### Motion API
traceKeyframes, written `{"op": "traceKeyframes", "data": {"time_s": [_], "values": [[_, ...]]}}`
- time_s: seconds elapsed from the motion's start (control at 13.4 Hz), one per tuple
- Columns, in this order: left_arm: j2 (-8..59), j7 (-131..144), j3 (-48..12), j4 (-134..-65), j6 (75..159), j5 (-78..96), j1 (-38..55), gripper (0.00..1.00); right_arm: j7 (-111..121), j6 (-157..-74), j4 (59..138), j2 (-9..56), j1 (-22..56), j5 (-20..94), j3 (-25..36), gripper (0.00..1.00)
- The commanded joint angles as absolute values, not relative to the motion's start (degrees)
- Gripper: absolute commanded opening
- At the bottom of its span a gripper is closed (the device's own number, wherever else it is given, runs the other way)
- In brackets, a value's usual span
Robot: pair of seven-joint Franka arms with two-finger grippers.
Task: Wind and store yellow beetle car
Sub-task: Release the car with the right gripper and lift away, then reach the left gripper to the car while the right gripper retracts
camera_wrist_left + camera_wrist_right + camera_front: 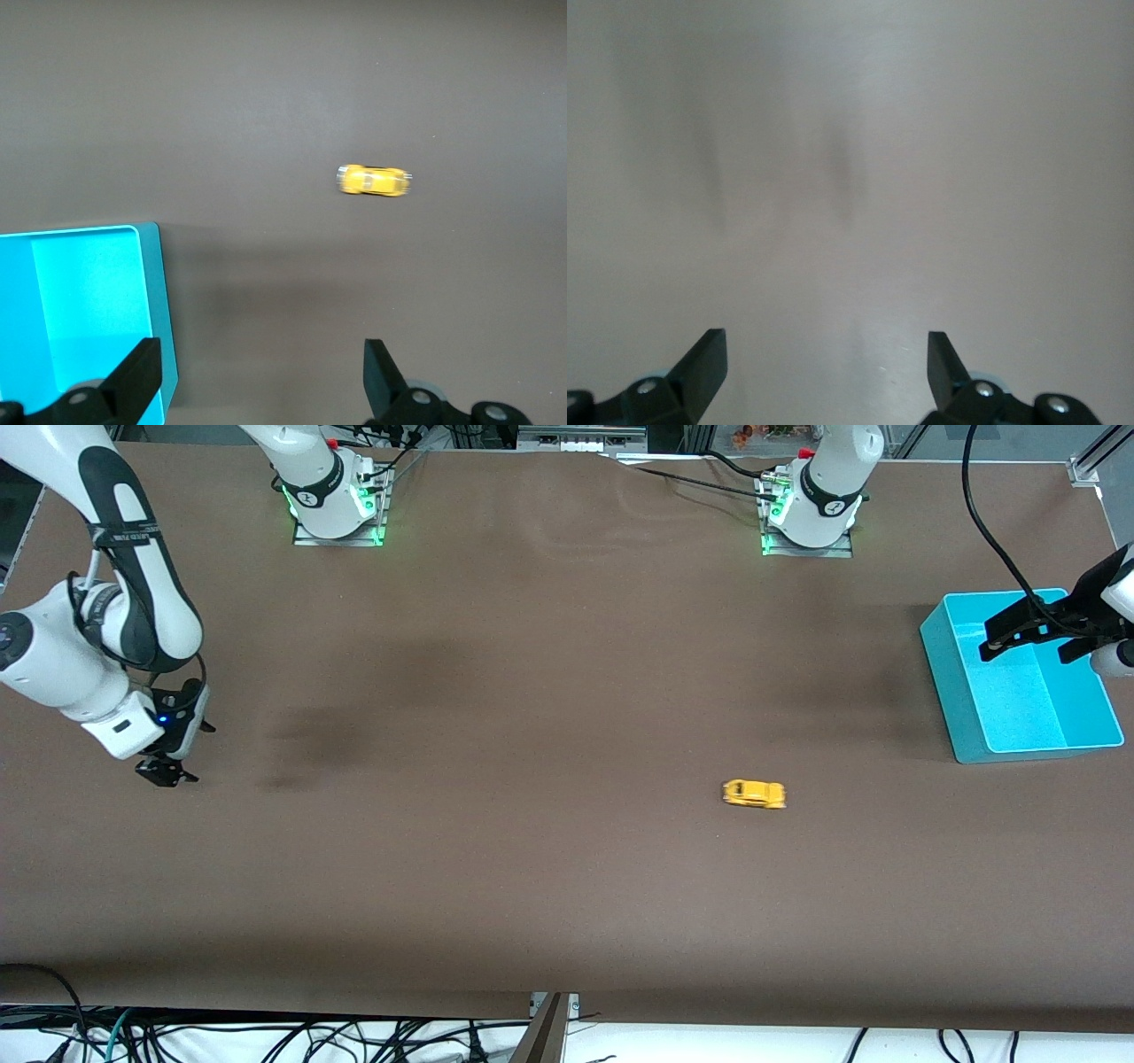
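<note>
The yellow beetle car (754, 794) sits on its wheels on the brown table, nearer to the front camera than the blue bin (970, 717). It shows blurred in the left wrist view (374, 181). My left gripper (1032, 642) is open and empty, up in the air over the bin. In the left wrist view its fingers (135, 372) stand wide apart over the bin's wall (155, 292). My right gripper (166, 771) is open and empty, low over bare table at the right arm's end, far from the car. Its view shows only bare table between its fingers (704, 359).
The blue bin stands at the left arm's end of the table and looks empty. Cables hang below the table's front edge (567, 1005). The arm bases (337, 500) stand along the edge farthest from the front camera.
</note>
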State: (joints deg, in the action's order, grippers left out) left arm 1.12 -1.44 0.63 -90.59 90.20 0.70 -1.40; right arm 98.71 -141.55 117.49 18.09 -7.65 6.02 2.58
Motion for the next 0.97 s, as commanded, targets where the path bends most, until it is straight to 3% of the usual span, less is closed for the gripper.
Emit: {"op": "traceKeyframes", "data": {"time_s": [0.0,0.9], "values": [[1.67,-0.88,0.70,-88.95,89.12,0.88,-1.41,1.00,90.65,-136.34,112.34,17.84,-8.09,6.94,0.18,1.00],[2.72,-1.06,0.44,-89.12,89.12,0.79,-1.23,1.00,39.86,-105.41,91.16,16.70,-5.63,5.98,-6.15,1.00]]}}
